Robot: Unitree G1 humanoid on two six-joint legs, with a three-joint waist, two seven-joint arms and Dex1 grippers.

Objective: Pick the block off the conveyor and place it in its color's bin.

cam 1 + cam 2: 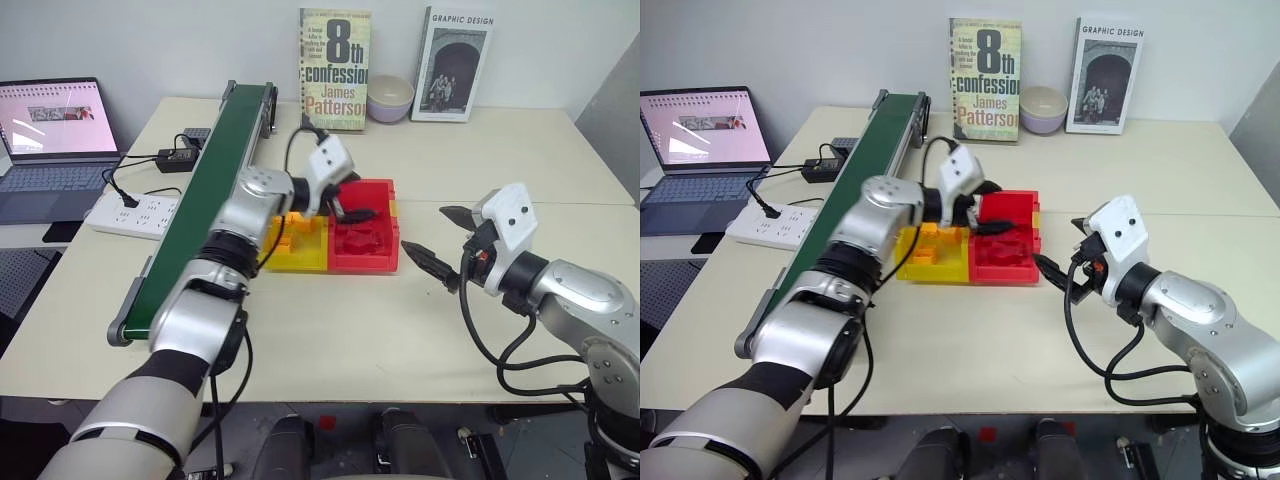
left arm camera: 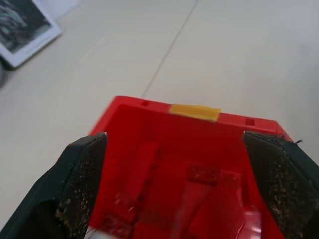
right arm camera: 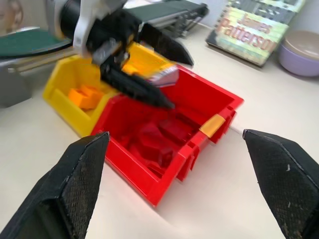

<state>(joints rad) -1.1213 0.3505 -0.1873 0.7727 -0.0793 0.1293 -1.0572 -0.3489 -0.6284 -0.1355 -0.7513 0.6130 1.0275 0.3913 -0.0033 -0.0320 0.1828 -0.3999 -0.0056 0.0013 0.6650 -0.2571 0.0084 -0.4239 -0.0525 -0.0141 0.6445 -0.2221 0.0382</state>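
The red bin sits mid-table, joined to a yellow bin. Red blocks lie on its floor; I cannot tell which one came off the conveyor. The dark green belt runs along the left and shows bare. My left gripper hangs over the red bin's back half with its jaws wide open. In the right wrist view a small blurred thing shows between its fingers; what it is I cannot tell. To the right of the bins, my right gripper stands open and empty above the table.
Orange blocks lie in the yellow bin. A power strip, an adapter and a laptop lie left of the belt. Two books and a bowl stand at the back wall.
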